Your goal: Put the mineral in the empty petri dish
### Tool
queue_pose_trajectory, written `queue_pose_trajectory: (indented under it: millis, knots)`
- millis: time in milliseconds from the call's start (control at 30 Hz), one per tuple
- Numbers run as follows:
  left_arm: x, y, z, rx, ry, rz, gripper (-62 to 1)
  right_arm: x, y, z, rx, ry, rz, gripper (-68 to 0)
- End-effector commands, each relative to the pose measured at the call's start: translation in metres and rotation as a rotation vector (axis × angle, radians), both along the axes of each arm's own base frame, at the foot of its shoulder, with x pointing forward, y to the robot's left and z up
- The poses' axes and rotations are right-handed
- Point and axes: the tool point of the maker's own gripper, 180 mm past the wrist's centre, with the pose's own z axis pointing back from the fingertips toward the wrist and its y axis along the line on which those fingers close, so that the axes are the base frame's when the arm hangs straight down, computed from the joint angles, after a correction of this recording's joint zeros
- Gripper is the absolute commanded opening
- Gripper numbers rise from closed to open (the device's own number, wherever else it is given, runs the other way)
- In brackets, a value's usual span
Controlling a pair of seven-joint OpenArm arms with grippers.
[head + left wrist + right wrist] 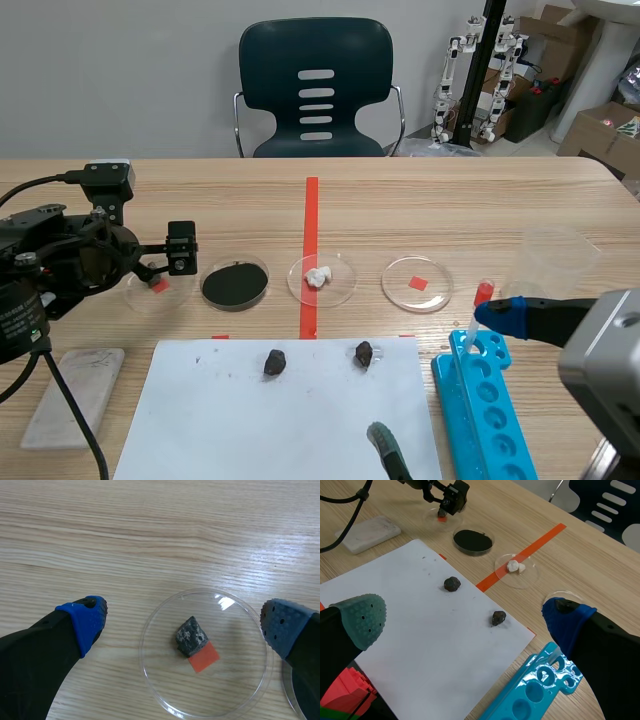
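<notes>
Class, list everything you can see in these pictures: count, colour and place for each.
petri dishes: four, clear, in a row; one holds black powder, one white lumps, one is empty.
paper: one, white, near edge.
minerals: three, dark; two on the paper, one in the leftmost dish.
tube rack: one, blue, right of paper.
slab: one, whitish, left of paper.
beaker: one, clear, beyond the rack.
chair: one, dark, behind the table.
left gripper: one, black, open over the leftmost dish.
right gripper: one, black, open above the paper.
</notes>
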Motion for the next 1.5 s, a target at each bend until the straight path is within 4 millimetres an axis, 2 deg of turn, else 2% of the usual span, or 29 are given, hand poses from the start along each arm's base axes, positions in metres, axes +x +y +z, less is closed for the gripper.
queue_pose_trajectory:
  millis: [0,1467]
  knots:
    - [0.0075,0.0013,0.0107,0.001,-0.039,0.003,1.4,0.0035,0.0017,0.0104,0.022,-0.03,-0.002,0.4]
    - [0.0042,0.0012,0.0074,0.003,-0.041,0.003,1.4,0.0035,0.0017,0.0104,0.022,-0.03,-0.002,0.4]
